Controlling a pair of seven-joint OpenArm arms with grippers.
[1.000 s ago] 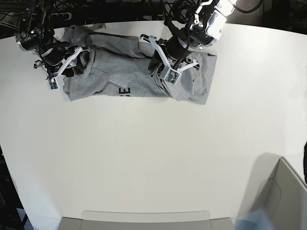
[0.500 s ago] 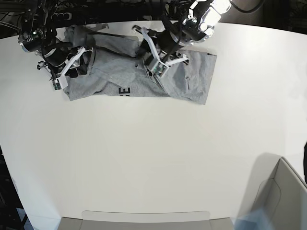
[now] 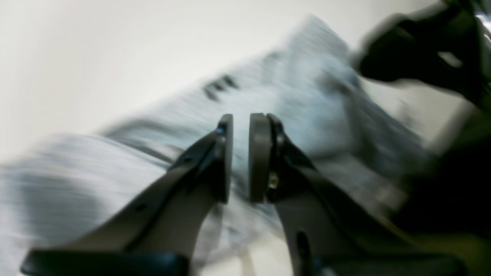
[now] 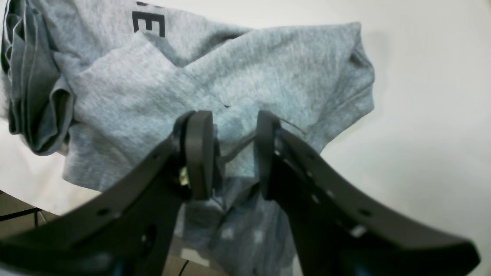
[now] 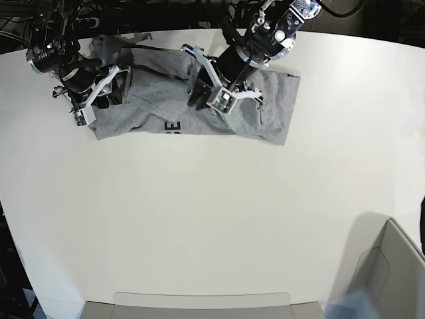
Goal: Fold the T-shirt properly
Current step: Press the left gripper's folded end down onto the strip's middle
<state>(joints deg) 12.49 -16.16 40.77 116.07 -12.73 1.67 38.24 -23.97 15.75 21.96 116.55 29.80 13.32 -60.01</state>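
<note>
Left jaws: narrow gap, pads almost parallel, nothing visibly pinched between them; left gripper (image 3: 241,157) hangs over the middle of the shirt, the wrist view badly smeared.
Right jaws: parted to a moderate gap, nothing lying in it; the grey cloth seen through it is on the table below right gripper (image 4: 230,153).
T-shirt (image 5: 265,109): bunched in a loose band at the far edge of the white surface (image 5: 212,226), black lettering (image 4: 149,23) partly showing, one end rumpled into thick folds.
Step (judged): re-gripping to straighten the band before the next fold.
Technique: take one layer at a hem or corner, not the heaped middle; keep both arms level; pull apart gently until wrinkles flatten.
Risk: catching several layers would drag the whole heap.
</note>
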